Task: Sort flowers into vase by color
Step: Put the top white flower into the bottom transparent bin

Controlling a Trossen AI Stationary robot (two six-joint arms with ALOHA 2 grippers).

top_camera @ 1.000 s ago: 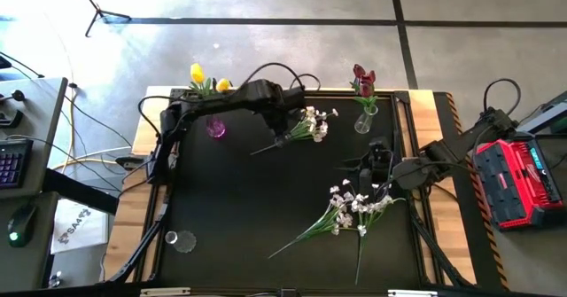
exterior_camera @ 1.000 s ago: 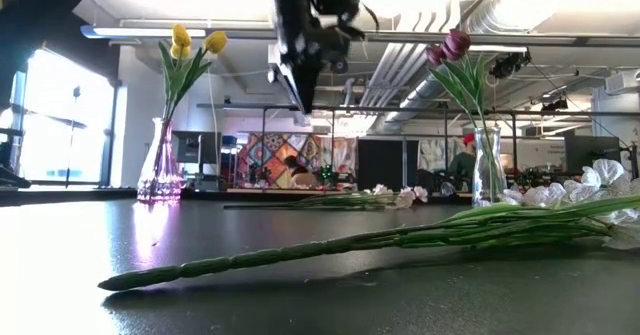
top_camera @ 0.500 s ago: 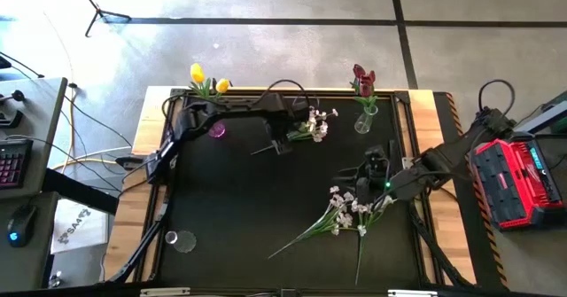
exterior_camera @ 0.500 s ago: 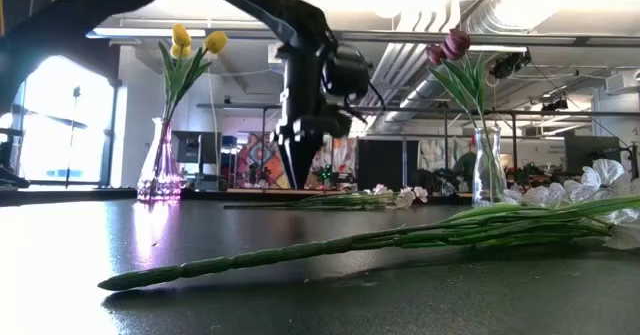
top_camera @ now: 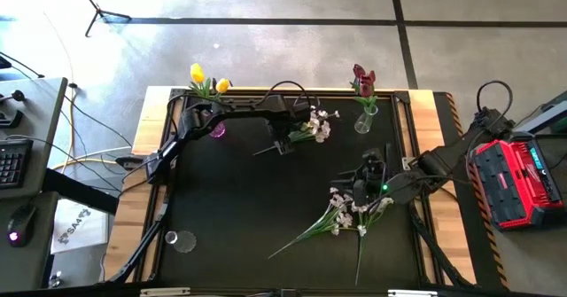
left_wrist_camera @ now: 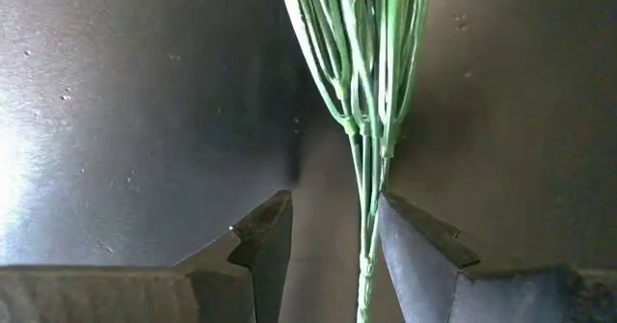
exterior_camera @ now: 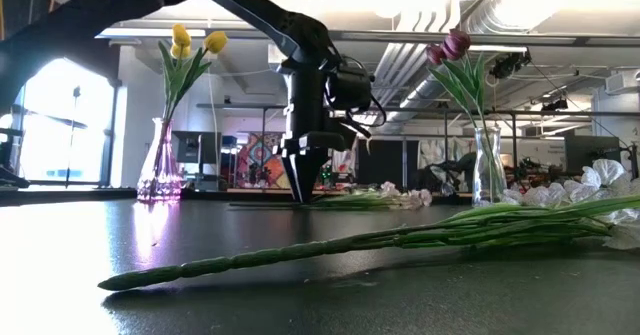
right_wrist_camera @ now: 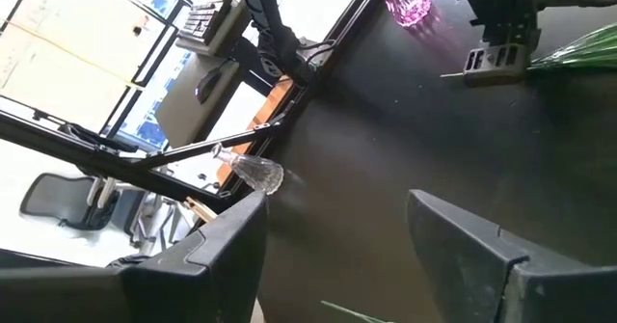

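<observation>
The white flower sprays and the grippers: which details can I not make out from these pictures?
- Left gripper: fingers either side of the white spray's stems; contact unclear in the left wrist view.
- That spray's blossoms: too small in the high view to count.
- Right gripper: its arm hides the fingertips in the high view.
- Front spray: blossoms cut off by the low view's edge.

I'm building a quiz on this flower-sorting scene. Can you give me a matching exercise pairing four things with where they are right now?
Things:
1. yellow tulips
2. dark red tulips
3. empty clear glass vase
4. left hand

Places:
A. in the clear glass vase at the back right
B. near the front left corner of the table
C. in the purple glass vase at the back left
D. down at the table, open around the green stem of a white blossom spray

Pairs: 1-C, 2-A, 3-B, 4-D
</observation>
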